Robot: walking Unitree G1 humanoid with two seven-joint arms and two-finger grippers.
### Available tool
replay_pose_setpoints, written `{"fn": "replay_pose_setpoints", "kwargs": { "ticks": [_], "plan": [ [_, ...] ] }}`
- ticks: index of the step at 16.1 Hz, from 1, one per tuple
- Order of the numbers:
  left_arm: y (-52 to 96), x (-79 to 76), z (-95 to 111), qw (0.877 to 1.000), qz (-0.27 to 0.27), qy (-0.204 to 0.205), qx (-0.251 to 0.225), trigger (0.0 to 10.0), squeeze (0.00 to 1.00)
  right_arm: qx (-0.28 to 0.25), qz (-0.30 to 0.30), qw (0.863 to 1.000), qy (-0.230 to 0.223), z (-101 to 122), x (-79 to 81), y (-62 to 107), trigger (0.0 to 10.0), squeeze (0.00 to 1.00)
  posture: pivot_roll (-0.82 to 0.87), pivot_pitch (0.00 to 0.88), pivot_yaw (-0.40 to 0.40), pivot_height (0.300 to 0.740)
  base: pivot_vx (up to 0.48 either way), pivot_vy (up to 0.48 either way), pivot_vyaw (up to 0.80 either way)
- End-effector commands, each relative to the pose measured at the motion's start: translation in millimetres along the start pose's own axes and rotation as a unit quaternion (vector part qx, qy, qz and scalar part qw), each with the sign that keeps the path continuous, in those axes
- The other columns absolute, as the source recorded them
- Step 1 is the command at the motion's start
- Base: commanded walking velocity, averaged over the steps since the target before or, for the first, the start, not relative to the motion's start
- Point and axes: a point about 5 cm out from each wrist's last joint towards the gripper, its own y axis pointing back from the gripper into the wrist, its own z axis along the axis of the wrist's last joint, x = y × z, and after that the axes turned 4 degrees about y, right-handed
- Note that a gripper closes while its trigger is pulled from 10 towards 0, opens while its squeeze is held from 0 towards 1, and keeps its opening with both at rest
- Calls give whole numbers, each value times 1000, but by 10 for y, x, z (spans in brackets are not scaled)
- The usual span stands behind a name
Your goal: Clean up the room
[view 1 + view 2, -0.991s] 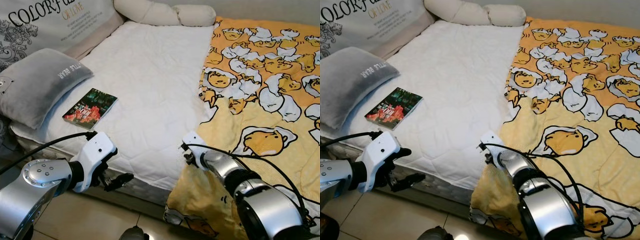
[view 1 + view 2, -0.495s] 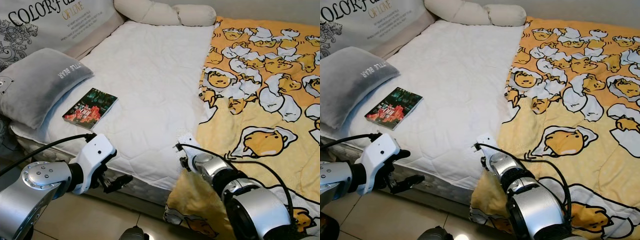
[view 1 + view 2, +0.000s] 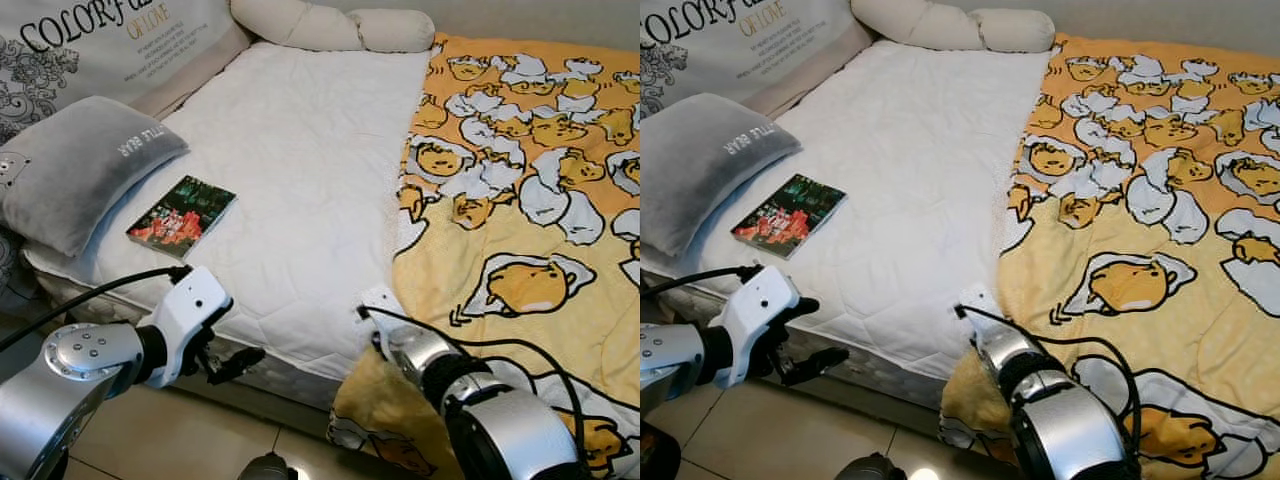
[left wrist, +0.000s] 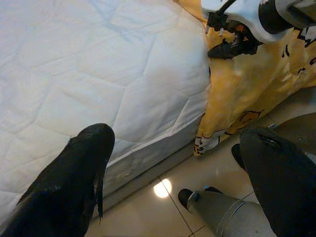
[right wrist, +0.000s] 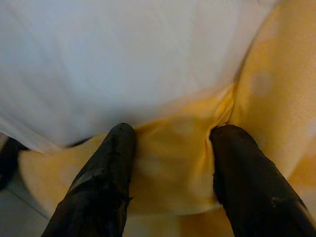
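Nearest, pale glossy floor tiles (image 4: 148,212) run under the bed's edge. The left gripper (image 3: 236,363) hovers low beside the mattress (image 3: 300,170) side, its two black fingers (image 4: 74,182) spread apart and holding nothing. The right gripper (image 5: 170,163) sits at the mattress corner, its fingers released yet pressed into a fold of the yellow blanket (image 3: 520,200) where the cloth spills over the edge toward the floor; yellow fabric bunches between them, though they are not closed on it.

The blanket, printed with cartoon egg-yolk figures, covers the robot's right half of the bed and drapes off the near side. The white quilted mattress lies bare on the left half. A book (image 3: 182,209) with a dark green and red cover rests flat near the left edge; its title is too small to read. Just beside it sits a grey pillow (image 3: 75,170) stitched "LITTLE BEAR". Behind, a cushion (image 3: 120,40) reads "COLORFUL" and "OF LOVE". A cream bolster (image 3: 330,25) lies along the far end.
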Motion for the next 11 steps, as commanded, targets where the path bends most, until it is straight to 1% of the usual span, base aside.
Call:
{"fn": "replay_pose_setpoints", "kwargs": {
  "ticks": [1, 2, 3, 4, 5, 8, 11],
  "plan": [
    [35, 9, 8, 1000, 10, 1, -2, 10000, 0, 12, -20, 1000, 14, -92, -55, -15, 4471, 0, 365, 0, 34, 740, 0, 0, 0],
    [35, 9, 7, 1000, 10, 1, -2, 10000, 0, 13, -26, 999, 13, -109, -78, -18, 4157, 0, 365, 0, 34, 740, 0, 0, 0],
    [33, 9, 8, 1000, 10, 1, -1, 10000, 0, 15, -35, 999, 4, -137, -121, -23, 2235, 0, 361, 0, 37, 740, 0, 0, 0],
    [29, 12, 11, 1000, 10, 1, -2, 10000, 0, 15, -37, 999, -10, -146, -144, -25, 1490, 0, 360, 0, 38, 740, 0, 0, 0],
    [27, 18, 14, 1000, 11, 1, -2, 10000, 0, 14, -32, 999, -26, -149, -145, -26, 0, 0, 359, 0, 40, 740, 0, 0, 0],
    [16, 37, 26, 1000, 12, 0, -3, 10000, 0, 16, 0, 997, -81, -155, -112, -28, 0, 0, 356, 0, 43, 740, 0, 0, 0],
    [13, 39, 39, 1000, 12, -2, -5, 10000, 0, 8, 19, 994, -106, -146, -84, -29, 0, 0, 359, 0, 41, 740, 0, 0, 0]
  ]
}}
